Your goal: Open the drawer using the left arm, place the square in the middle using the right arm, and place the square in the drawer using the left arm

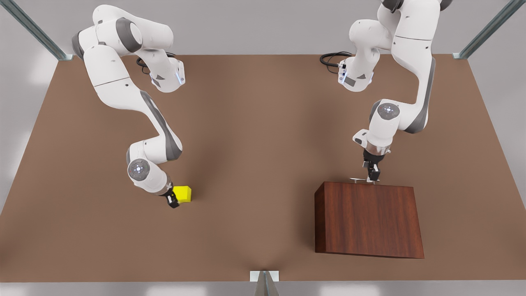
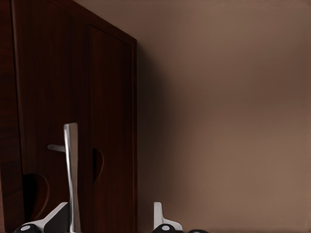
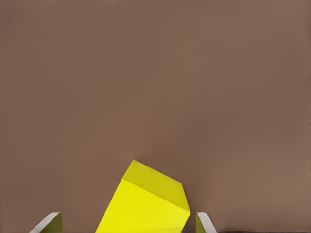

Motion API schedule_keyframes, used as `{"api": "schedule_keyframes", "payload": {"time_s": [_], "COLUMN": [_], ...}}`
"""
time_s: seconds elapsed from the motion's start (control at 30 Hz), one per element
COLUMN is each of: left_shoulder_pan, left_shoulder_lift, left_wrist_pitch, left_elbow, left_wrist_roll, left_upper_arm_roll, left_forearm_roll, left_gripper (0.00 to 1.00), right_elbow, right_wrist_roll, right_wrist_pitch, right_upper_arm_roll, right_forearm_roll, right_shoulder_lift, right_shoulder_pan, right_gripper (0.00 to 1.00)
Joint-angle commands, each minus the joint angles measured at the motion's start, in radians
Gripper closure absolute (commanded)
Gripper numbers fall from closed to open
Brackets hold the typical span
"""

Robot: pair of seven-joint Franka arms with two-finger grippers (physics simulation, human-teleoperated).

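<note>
The dark wood drawer [image 1: 367, 218] stands at the front view's right and looks pushed in. Its silver bar handle [image 1: 358, 179] is on the far face. My left gripper [image 1: 373, 176] hangs at that handle, open; in the left wrist view the handle [image 2: 72, 174] runs between the fingers [image 2: 54, 219], close to one of them. The yellow square [image 1: 183, 194] rests on the table at the front view's left. My right gripper [image 1: 172, 201] is down at it, open. The right wrist view shows the square [image 3: 146, 204] between the fingertips [image 3: 203, 223], with a gap on one side.
The brown tabletop [image 1: 254, 164] spreads wide between the two arms. Metal frame posts [image 1: 265, 283] stand at the near edge and the far corners. Cables [image 1: 331, 59] lie by the arm bases at the back.
</note>
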Motion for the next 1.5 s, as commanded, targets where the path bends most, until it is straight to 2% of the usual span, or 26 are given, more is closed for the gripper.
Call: {"api": "schedule_keyframes", "payload": {"time_s": [0.0,0.07,0.13,0.57,0.7,0.83,1.47], "left_shoulder_pan": [0.000,-0.003,-0.009,-0.020,-0.022,-0.022,-0.031], "left_shoulder_lift": [-0.002,-0.003,-0.005,-0.028,-0.029,-0.034,-0.056], "left_wrist_pitch": [-0.004,-0.005,-0.013,-0.080,-0.105,-0.129,-0.200], "left_elbow": [0.000,-0.002,-0.002,-0.011,-0.011,-0.011,-0.011], "left_wrist_roll": [-0.012,-0.012,-0.012,-0.014,-0.014,-0.014,-0.012], "left_upper_arm_roll": [0.001,-0.001,-0.001,-0.001,-0.001,-0.002,-0.006], "left_forearm_roll": [0.000,0.000,0.001,0.000,0.000,-0.002,-0.003], "left_gripper": [0.14,0.14,0.14,0.14,0.14,0.14,0.14], "right_elbow": [0.003,0.009,0.006,-0.008,-0.008,-0.008,-0.014], "right_wrist_roll": [0.666,0.683,0.990,0.984,0.688,0.519,0.401], "right_wrist_pitch": [-0.006,0.008,0.002,0.059,0.054,0.052,0.060], "right_upper_arm_roll": [0.000,-0.001,-0.003,-0.001,-0.001,-0.001,0.000], "right_forearm_roll": [0.012,0.052,0.045,0.046,0.046,0.051,0.054], "right_shoulder_lift": [-0.002,-0.002,-0.002,0.027,0.027,0.027,0.037], "right_shoulder_pan": [-0.004,-0.009,-0.006,0.005,0.005,0.003,0.002], "right_gripper": [0.00,0.00,0.00,0.00,0.00,0.00,0.00]}}
